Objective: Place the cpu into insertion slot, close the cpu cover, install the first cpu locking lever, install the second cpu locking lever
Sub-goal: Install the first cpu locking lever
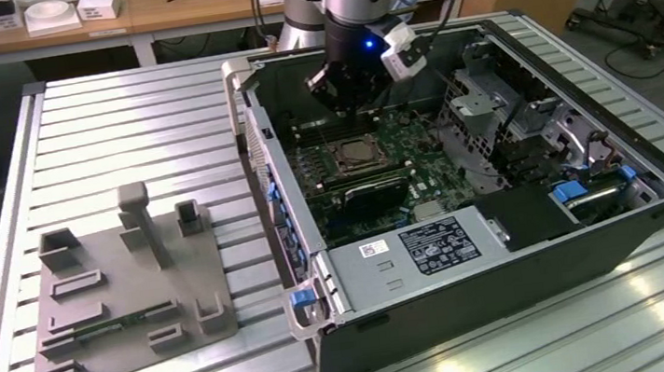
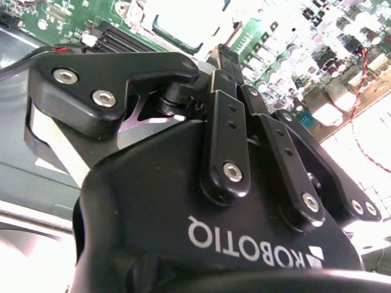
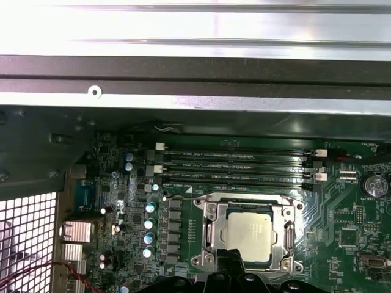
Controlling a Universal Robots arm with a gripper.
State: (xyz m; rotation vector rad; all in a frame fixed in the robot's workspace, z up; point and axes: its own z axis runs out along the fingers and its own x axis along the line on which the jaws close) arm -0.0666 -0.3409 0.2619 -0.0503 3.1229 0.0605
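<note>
The cpu (image 3: 250,235) lies flat in the insertion slot (image 3: 294,266) on the green board, its silvery top showing through the window of the cpu cover (image 3: 287,235), which lies down over it. A thin wire lever (image 3: 238,196) runs along the socket's edge beside the memory slots. My gripper (image 3: 230,264) hangs over the socket's edge with its dark fingers together and nothing between them. In the exterior view the gripper (image 1: 348,107) sits inside the open computer case, just above and behind the socket (image 1: 357,153). In the second wrist view the gripper (image 2: 204,70) points down towards the bright cpu (image 2: 183,21).
The case wall (image 1: 256,157) rises beside the board. Black memory slots (image 3: 235,165) lie next to the socket. A grey box with a white label (image 1: 421,249) and a drive cage (image 1: 512,118) take up the rest of the case. A grey fixture plate (image 1: 118,285) rests on the slatted table (image 1: 125,125).
</note>
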